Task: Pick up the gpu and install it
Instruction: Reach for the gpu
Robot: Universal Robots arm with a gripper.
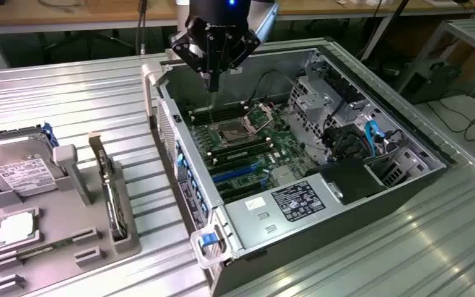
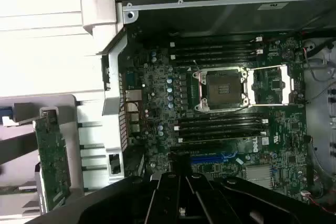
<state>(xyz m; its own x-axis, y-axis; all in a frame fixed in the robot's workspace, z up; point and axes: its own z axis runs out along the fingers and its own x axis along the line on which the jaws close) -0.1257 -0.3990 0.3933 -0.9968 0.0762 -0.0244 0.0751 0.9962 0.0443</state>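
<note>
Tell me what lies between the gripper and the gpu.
In the exterior view, the open computer case's silver side wall and a stretch of ribbed metal table separate the black gripper from the thin upright gpu.

You've got a bench [image 1: 72, 93] of ribbed bare metal, bright and glossy. The case [image 1: 246, 219] is duller grey sheet metal (matt, nothing mirror-like). The tray [image 1: 56, 247] looks like matt grey plastic. The gpu [image 2: 52, 156] shows a green circuit-board face. The drive [image 1: 15, 170] is shiny metal with a white paper label. The gripper [image 1: 213, 86] is black and faintly glossy.
</note>
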